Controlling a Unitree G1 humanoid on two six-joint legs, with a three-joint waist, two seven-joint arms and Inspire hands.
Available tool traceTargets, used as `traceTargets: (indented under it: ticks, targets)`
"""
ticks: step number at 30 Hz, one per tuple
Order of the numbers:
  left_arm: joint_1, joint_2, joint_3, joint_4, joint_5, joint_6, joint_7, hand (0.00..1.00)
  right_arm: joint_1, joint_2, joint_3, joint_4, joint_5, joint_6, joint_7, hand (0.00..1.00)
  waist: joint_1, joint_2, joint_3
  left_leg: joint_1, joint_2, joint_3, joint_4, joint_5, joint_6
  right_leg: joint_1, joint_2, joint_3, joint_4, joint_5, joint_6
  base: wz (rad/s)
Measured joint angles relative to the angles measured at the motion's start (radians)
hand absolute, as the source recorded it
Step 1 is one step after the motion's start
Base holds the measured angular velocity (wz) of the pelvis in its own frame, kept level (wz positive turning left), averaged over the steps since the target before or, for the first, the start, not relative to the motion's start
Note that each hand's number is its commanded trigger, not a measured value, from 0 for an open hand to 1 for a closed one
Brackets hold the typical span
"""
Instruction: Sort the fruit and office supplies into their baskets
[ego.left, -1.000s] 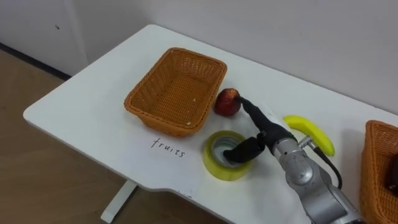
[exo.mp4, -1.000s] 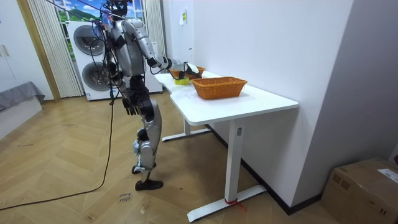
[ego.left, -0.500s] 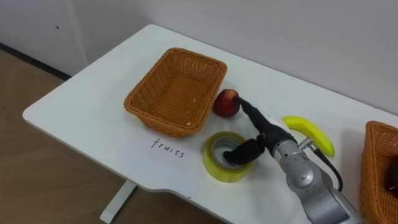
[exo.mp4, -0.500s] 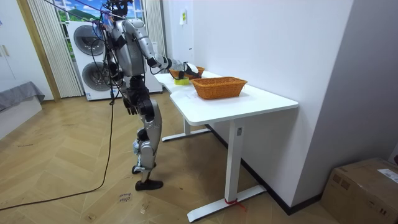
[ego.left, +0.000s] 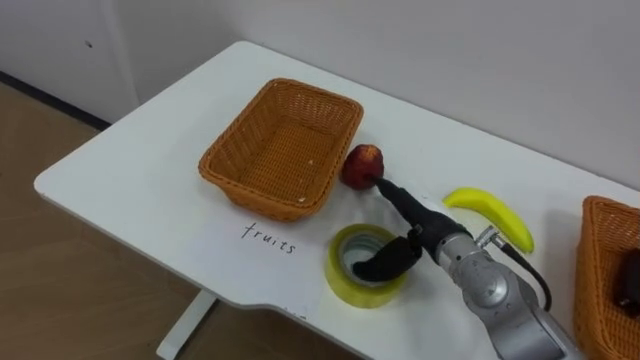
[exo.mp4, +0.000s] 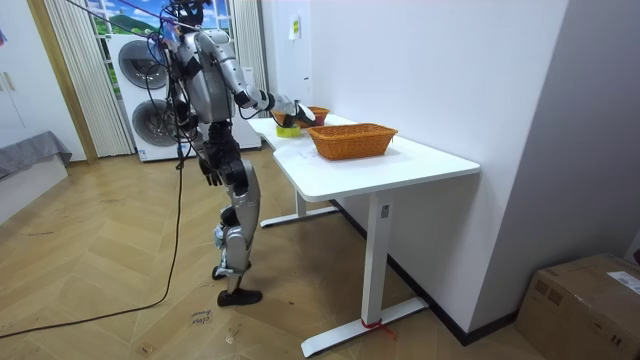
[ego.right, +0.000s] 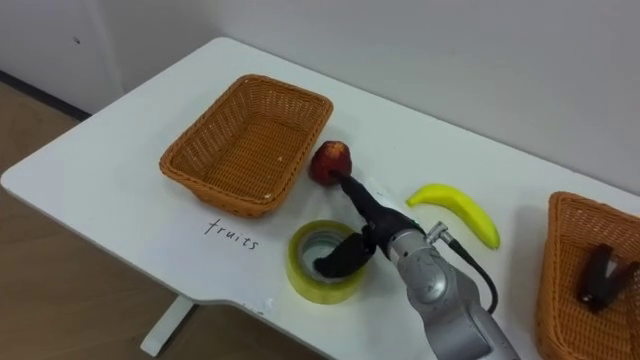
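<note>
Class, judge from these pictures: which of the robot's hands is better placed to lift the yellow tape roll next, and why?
Right. The right hand has fingers curled into the yellow tape roll beside the apple; the left hand hangs at the robot's side, away from the table.

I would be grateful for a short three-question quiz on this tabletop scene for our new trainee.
1. True or false: the apple already lies inside the wicker basket marked for fruit.
2. The right hand dips into the hole of: A) the banana, B) the yellow tape roll, C) the apple.
3. Which fruit lies nearer the wicker basket?

Key: 1 false, as it lies beside the basket on the table; 2 B; 3 the apple.
</note>
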Motion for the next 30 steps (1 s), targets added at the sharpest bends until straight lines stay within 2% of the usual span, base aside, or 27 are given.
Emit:
traceTargets:
  ticks: [6, 11, 16, 21, 27, 28, 29, 30]
  targets:
    - [-0.003, 0.0, 0.016, 0.0, 0.001, 0.0, -0.008, 0.0, 0.003, -0.004, 0.0, -0.032, -0.077, 0.001, 0.061, 0.0, 0.003, -0.004, 0.0002, 0.0, 0.0, 0.0, 0.0, 0.0, 0.0, 0.0, 0.0, 0.0, 0.0, 0.0, 0.0, 0.0]
    - [-0.003, 0.003, 0.024, -0.013, 0.001, 0.002, -0.009, 0.0, 0.002, -0.004, -0.002, -0.038, -0.112, 0.004, 0.102, 0.0, 0.003, -0.016, 0.0003, -0.001, 0.0, -0.001, 0.002, 0.0, 0.0, -0.001, 0.0, 0.0, 0.0, 0.0, 0.0, 0.0]
    - [-0.017, 0.003, 0.024, -0.019, 0.001, 0.003, -0.01, 0.0, 0.001, -0.004, -0.003, -0.043, -0.121, 0.023, 0.139, 0.0, 0.005, -0.027, 0.0007, 0.0, 0.0, 0.0, 0.003, 0.0, 0.0, 0.0, 0.0, 0.002, 0.0, 0.0, 0.0, 0.0]
    - [-0.017, 0.003, 0.024, -0.026, 0.001, 0.005, -0.01, 0.0, 0.001, -0.004, -0.003, -0.06, -0.167, 0.028, 0.165, 0.0, 0.009, -0.028, 0.001, 0.0, 0.0, 0.0, 0.002, 0.0, 0.0, -0.002, 0.0, 0.003, 0.001, 0.0, 0.0, 0.0]
    - [-0.024, 0.005, 0.029, -0.033, 0.019, 0.006, -0.03, 0.0, -0.007, -0.004, -0.019, -0.07, -0.187, 0.053, 0.229, 0.0, 0.029, -0.035, 0.0014, -0.005, 0.001, 0.001, 0.001, 0.0, 0.0, -0.008, 0.001, 0.003, 0.001, 0.0, 0.0, 0.0]
    - [-0.023, 0.008, 0.029, -0.034, 0.019, 0.008, -0.03, 0.0, -0.013, -0.004, -0.019, -0.07, -0.19, 0.061, 0.247, 0.33, 0.03, -0.039, 0.0009, -0.006, 0.001, 0.0, 0.001, 0.0, 0.0, -0.012, 0.002, 0.004, 0.001, 0.0, 0.0, 0.0]
    - [-0.023, 0.012, 0.029, -0.034, 0.019, 0.014, -0.03, 0.0, -0.016, -0.004, -0.019, -0.07, -0.19, 0.067, 0.262, 1.0, 0.031, -0.042, 0.0003, -0.007, 0.001, 0.0, 0.001, 0.0, 0.0, -0.016, 0.002, 0.005, 0.001, 0.0, 0.0, 0.0]
    - [-0.023, 0.014, 0.029, -0.034, 0.019, 0.018, -0.03, 0.0, -0.017, -0.004, -0.019, -0.07, -0.19, 0.069, 0.268, 1.0, 0.031, -0.044, 0.0006, -0.007, 0.001, 0.0, 0.0, 0.0, 0.0, -0.016, 0.002, 0.005, 0.001, 0.0, 0.0, 0.0]
